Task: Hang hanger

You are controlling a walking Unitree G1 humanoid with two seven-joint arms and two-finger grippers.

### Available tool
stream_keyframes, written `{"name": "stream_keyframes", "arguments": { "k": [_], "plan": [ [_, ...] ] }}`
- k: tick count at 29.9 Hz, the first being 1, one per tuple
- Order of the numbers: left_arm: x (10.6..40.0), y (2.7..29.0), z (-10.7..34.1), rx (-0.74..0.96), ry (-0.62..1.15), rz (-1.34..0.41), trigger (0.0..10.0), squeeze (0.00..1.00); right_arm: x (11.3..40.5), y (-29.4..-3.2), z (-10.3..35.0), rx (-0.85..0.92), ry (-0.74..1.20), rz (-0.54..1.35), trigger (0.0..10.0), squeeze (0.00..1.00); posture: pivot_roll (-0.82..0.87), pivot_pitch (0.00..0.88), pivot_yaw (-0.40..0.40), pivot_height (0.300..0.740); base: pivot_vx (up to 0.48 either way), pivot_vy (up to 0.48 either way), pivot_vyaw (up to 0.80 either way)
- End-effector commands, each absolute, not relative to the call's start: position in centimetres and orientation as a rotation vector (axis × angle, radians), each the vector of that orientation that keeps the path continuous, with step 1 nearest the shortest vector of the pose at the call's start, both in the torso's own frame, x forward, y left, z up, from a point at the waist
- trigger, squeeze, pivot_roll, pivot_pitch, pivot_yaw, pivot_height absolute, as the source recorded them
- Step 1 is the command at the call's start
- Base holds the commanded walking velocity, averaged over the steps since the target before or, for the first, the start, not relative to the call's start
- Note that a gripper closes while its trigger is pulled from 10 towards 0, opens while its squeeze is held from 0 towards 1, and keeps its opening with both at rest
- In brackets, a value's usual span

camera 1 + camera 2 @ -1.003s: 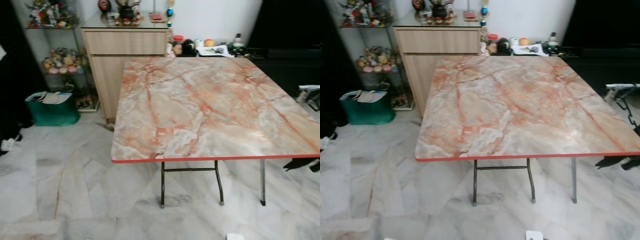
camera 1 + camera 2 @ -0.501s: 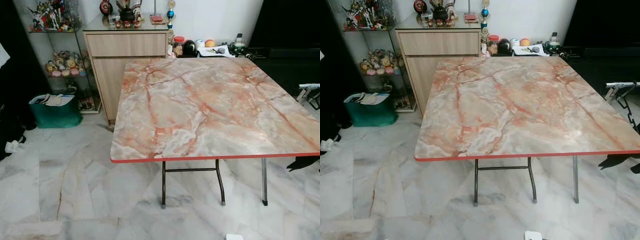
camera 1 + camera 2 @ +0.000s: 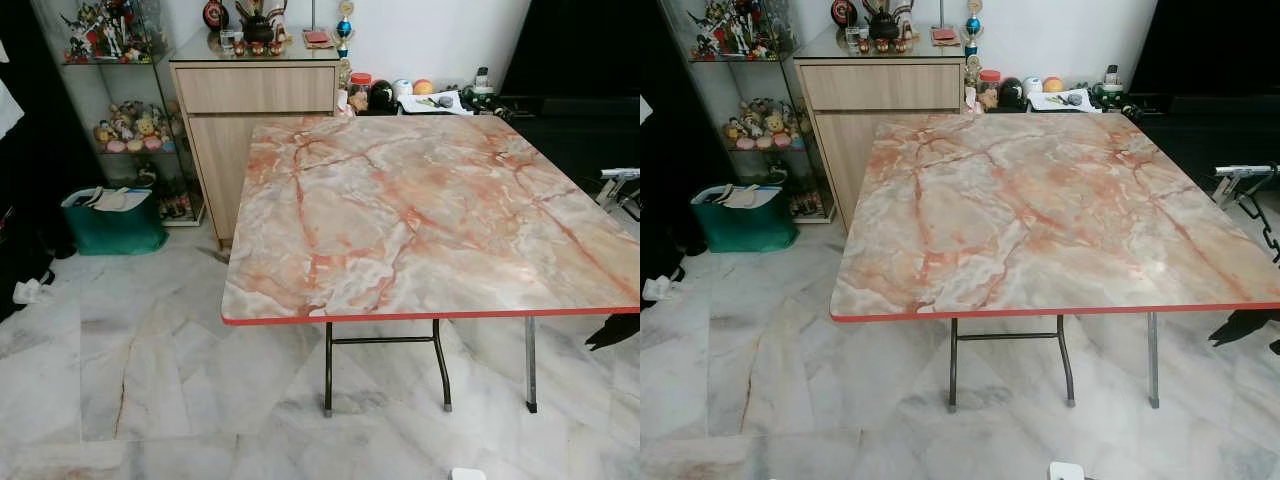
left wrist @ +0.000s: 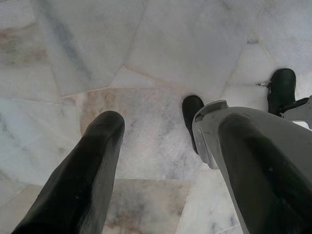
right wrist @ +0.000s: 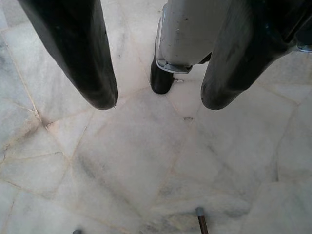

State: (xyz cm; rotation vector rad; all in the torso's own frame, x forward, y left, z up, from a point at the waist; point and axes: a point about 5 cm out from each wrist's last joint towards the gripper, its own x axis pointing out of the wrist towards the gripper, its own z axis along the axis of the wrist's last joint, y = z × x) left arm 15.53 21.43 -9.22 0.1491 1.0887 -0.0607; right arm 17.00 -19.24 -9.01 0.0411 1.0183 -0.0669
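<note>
Both claws hung spread and empty — left claw (image 4: 165, 141), right claw (image 5: 158, 100). The tabletop (image 3: 420, 215) carried no hanger — task judged not started.

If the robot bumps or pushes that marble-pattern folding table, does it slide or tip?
The table probably slides rather than tips: its thin metal legs stand on a smooth, polished marble floor. It looks light for its size, a thin red-edged top on a slim folding frame. The wide top on widely spaced legs suggests tipping is unlikely.
</note>
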Motion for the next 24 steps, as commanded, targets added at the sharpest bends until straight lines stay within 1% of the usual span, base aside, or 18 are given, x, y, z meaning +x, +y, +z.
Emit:
{"name": "stream_keyframes", "arguments": {
  "k": [1, 4, 7, 15, 21, 24],
  "plan": [
    [15.0, 22.4, -9.2, -0.034, 1.013, 0.161, 10.0, 0.0, 18.7, -21.2, -7.8, 0.082, 0.946, -0.053, 10.0, 0.0, 0.2, 0.0, -0.04, 0.74, 0.0, 0.0, 0.0],
    [15.0, 22.4, -9.2, -0.034, 1.013, 0.162, 10.0, 0.0, 18.7, -21.2, -7.8, 0.077, 0.947, -0.05, 10.0, 0.0, 0.2, 0.0, -0.039, 0.74, 0.0, 0.0, 0.0],
    [15.8, 23.1, -8.7, -0.036, 1.002, 0.183, 10.0, 0.0, 19.0, -20.9, -7.7, 0.107, 0.923, -0.057, 10.0, 0.0, 0.19, 0.0, -0.043, 0.74, 0.0, 0.0, 0.0],
    [15.9, 22.9, -8.7, -0.044, 0.994, 0.19, 10.0, 0.0, 19.0, -21.0, -7.6, 0.112, 0.927, -0.055, 10.0, 0.0, 0.2, 0.0, -0.043, 0.74, 0.0, 0.0, 0.0],
    [16.1, 22.9, -8.6, -0.018, 0.988, 0.176, 10.0, 0.0, 19.2, -21.0, -7.6, 0.123, 0.917, -0.053, 10.0, 0.0, 0.2, 0.0, -0.043, 0.74, 0.0, 0.0, 0.0],
    [16.2, 22.9, -8.6, -0.003, 0.987, 0.175, 10.0, 0.0, 19.2, -21.0, -7.5, 0.122, 0.918, -0.053, 10.0, 0.0, 0.19, 0.0, -0.044, 0.74, 0.0, -0.48, 0.0]
  ]
}}
